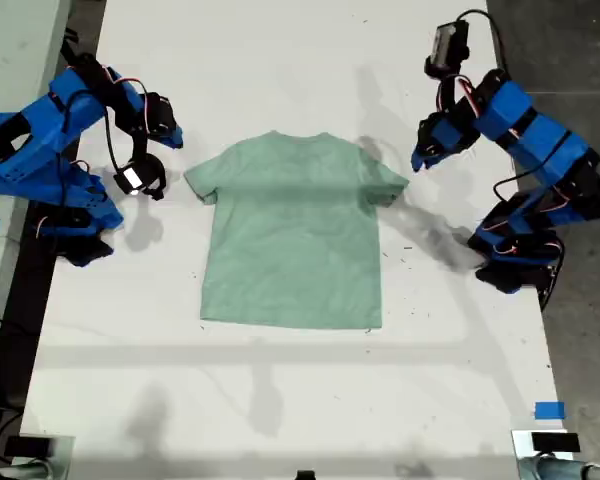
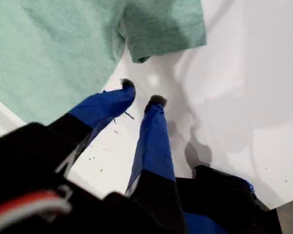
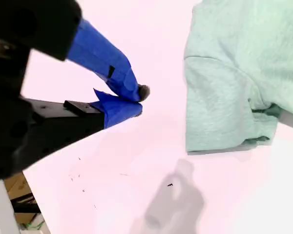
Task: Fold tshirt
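Clearly the plain pale mint-green short-sleeved cloth tshirt (image 1: pixel 292 238) lies spread flat in the middle of the white bench (image 1: pixel 280 400), neck toward the far edge in the exterior view, hem toward the near edge, both sleeves splayed out. It looks thin and limp: I judge it light, soft and quick to sag or bunch if I lift it at one point only, so I would pinch it at edges where the cloth is doubled, a sleeve cuff or a shoulder seam, and drag low across the bench instead of hoisting it. My first gripper (image 2: pixel 141 92) hangs over bare bench just beside one sleeve (image 2: pixel 163 27), its fingers (image 2: pixel 154 127) a little apart and holding nothing; going by the sleeve at its tips, I take it for the arm at the exterior view's right (image 1: pixel 420 160). My second gripper (image 3: pixel 136 100) sits near the other sleeve (image 3: pixel 224 105), not touching it, its fingers (image 3: pixel 105 58) nearly together at the tips and empty. The smooth bench should let the cloth slide, yet the lower finger must get under the hem without pushing the cloth away.
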`<act>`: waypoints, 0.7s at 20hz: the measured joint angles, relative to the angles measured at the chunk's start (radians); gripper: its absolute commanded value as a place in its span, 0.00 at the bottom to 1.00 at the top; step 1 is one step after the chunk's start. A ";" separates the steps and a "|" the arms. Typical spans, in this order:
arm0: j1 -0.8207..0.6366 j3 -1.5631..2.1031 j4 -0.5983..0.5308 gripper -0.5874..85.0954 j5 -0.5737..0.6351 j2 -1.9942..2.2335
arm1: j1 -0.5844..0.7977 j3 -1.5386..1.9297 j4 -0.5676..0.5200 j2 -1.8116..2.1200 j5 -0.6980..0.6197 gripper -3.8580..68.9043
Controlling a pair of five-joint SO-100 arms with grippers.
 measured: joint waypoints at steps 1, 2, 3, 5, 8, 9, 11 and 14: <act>0.000 -0.002 0.005 0.18 0.000 0.000 | 0.002 -0.005 0.000 -0.008 -0.029 0.47; 0.000 -0.002 0.012 0.21 0.000 0.002 | 0.008 -0.005 -0.006 -0.008 -0.057 0.45; 0.000 -0.002 0.020 0.23 0.000 0.005 | 0.014 -0.005 -0.020 -0.008 -0.077 0.46; 0.008 0.012 0.028 0.27 -0.008 0.025 | 0.037 0.040 -0.072 -0.008 -0.110 0.46; 0.038 0.037 0.028 0.27 -0.034 0.071 | 0.087 0.175 -0.206 -0.011 -0.178 0.46; 0.046 0.041 0.028 0.27 -0.046 0.083 | 0.110 0.219 -0.256 -0.023 -0.202 0.46; 0.060 0.043 0.028 0.27 -0.069 0.095 | 0.158 0.284 -0.345 -0.063 -0.247 0.46; 0.080 0.051 0.028 0.27 -0.091 0.095 | 0.190 0.330 -0.457 -0.146 -0.295 0.47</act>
